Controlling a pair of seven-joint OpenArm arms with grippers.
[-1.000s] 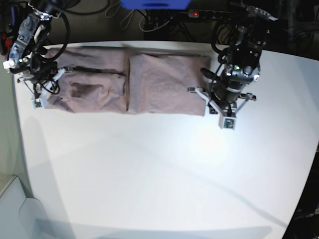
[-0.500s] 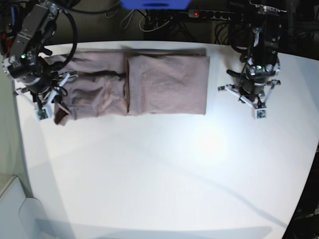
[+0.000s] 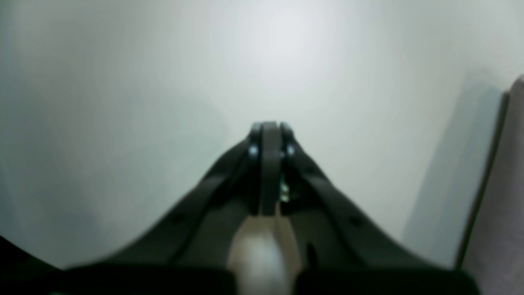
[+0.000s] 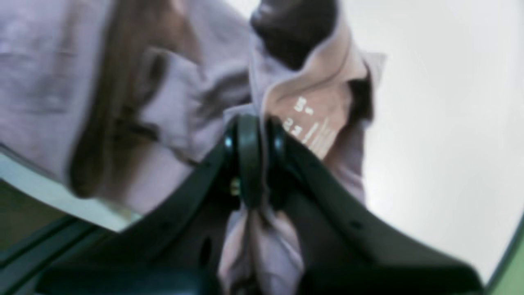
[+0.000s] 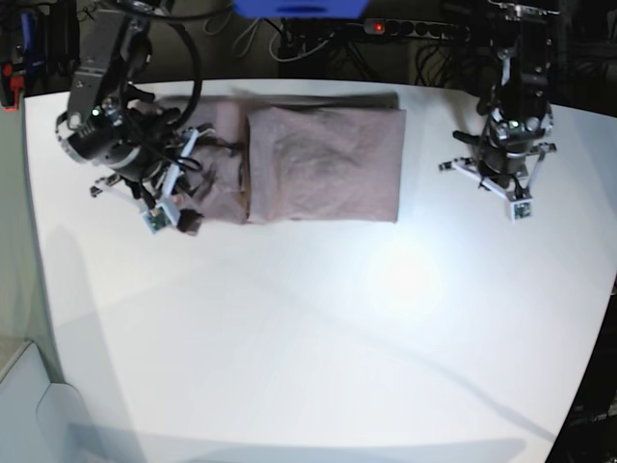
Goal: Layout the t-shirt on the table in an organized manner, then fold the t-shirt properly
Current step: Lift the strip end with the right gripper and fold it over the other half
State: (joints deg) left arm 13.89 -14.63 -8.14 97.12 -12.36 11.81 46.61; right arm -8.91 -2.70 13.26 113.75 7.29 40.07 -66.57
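Observation:
The mauve-pink t-shirt (image 5: 323,164) lies as a folded strip along the far side of the white table (image 5: 318,347). At the strip's left end, my right gripper (image 5: 175,201) is shut on a bunch of cloth and holds that end lifted and doubled toward the middle. In the right wrist view the fingertips (image 4: 250,123) pinch the t-shirt (image 4: 172,90), and cloth bunches between the jaws. My left gripper (image 5: 504,174) hangs over bare table right of the shirt. Its shut jaws (image 3: 268,128) hold nothing. The t-shirt edge (image 3: 507,205) shows at that view's right.
Dark cables and a power strip (image 5: 405,29) run behind the table's far edge. A blue object (image 5: 299,8) sits at the back centre. The table's left edge (image 5: 34,241) lies close to the right arm.
My right gripper has carried the shirt's left end to the right, shortening the strip. The left arm has drawn away to the right of the shirt.

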